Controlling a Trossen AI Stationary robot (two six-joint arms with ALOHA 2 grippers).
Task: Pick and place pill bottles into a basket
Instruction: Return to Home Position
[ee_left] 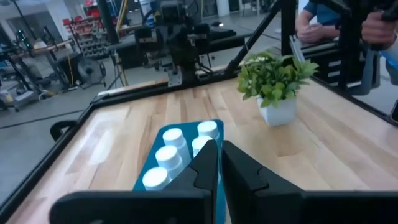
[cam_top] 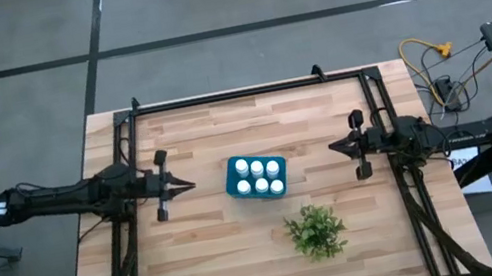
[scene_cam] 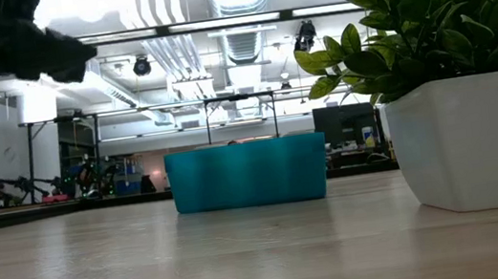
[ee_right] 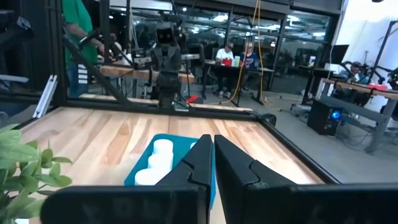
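On the wooden table (cam_top: 216,255), big picture first: my L arm stretches in from the left edge and my R arm from the right, both above the boards. My left gripper (cam_top: 189,183) points at the middle, fingers pressed together w/ nothing between them. My right gripper (cam_top: 333,148) faces it from the other side, same story: pinched tight, empty. The potted plant (cam_top: 316,231) sits near the basket (cam_top: 230,181), toward my R side, not touching it. The basket's at table centre, between my two grippers. Inside it, all six pill bottles (cam_top: 258,169) stand upright, caps up, two rows of three.
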